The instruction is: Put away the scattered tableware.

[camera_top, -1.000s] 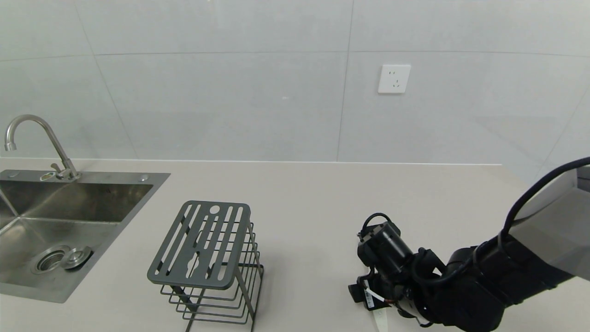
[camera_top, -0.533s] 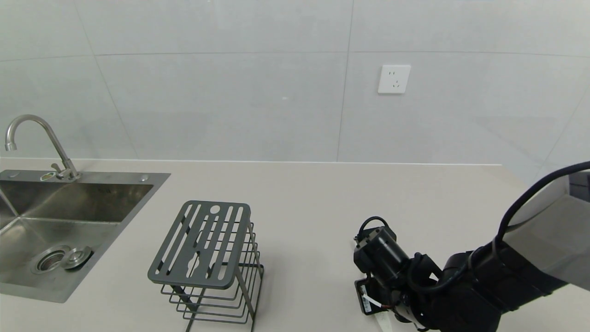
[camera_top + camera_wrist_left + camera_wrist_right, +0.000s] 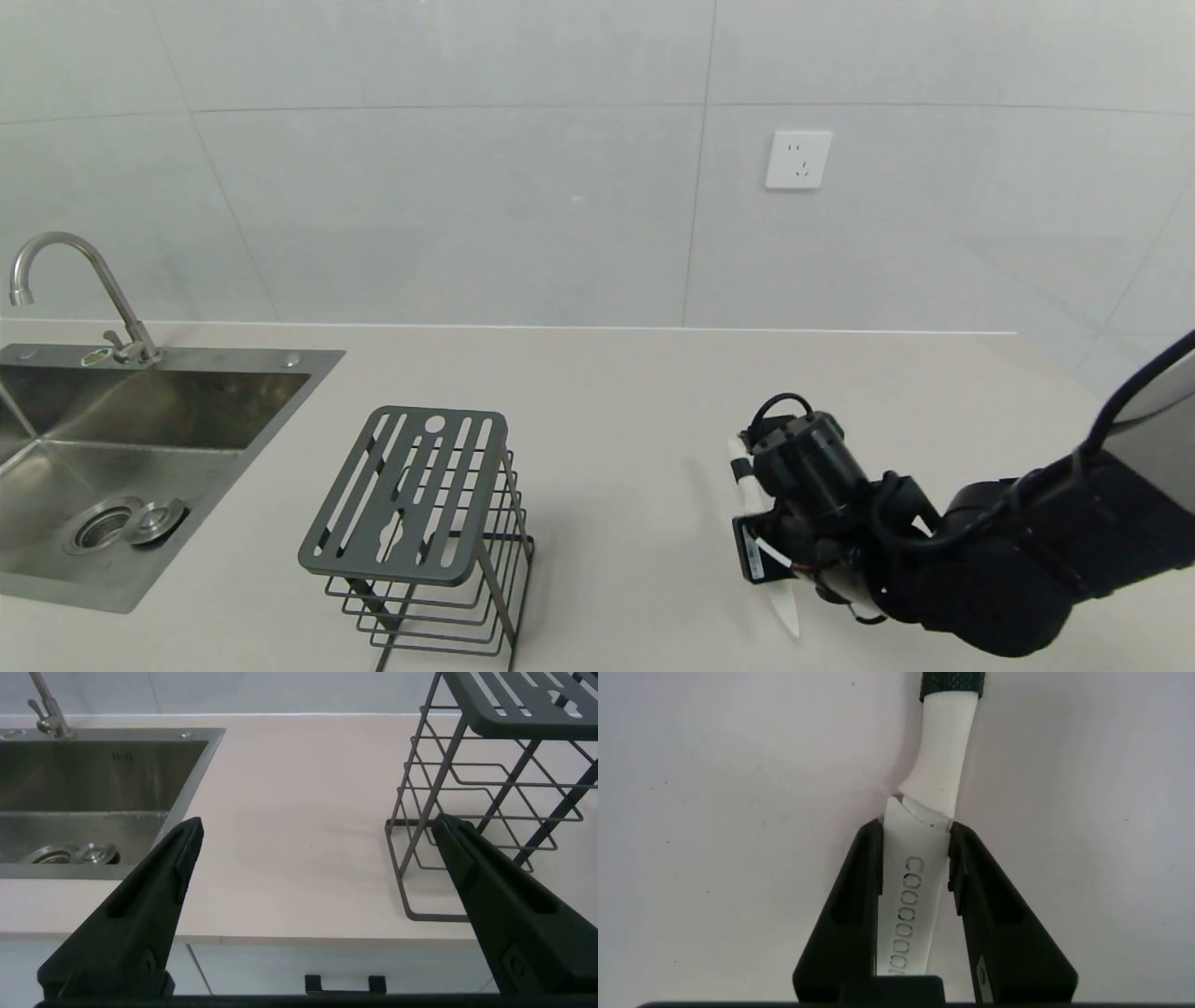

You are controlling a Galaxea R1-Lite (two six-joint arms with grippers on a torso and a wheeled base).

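Right tool (image 3: 915, 845): clenched on the knife (image 3: 910, 905); its 2 fingers (image 3: 864, 873) press the long edges of the blade just behind the handle.
Knife: white, with 1 row of small holes along the blade and a black band on the handle. It lies low over the right part of the worktop (image 3: 607, 401), handle toward the wall, tip toward the front edge. Contact with the surface cannot be told.
Left tool (image 3: 318, 849): released, fingers spread wide with nothing between them, held near the front edge of the worktop, between the sink and the rack.
Rack (image 3: 411, 495): dark wire frame with a slotted top plate, upright, left of the knife and well apart from it.
Sink (image 3: 140, 411): steel, set into the far left of the worktop; a strainer (image 3: 154, 520) lies beside the drain.
Tap (image 3: 133, 350): at the sink's rear rim.
Socket (image 3: 799, 160): on the tiled wall behind.
Path: bare worktop lies between knife and rack.
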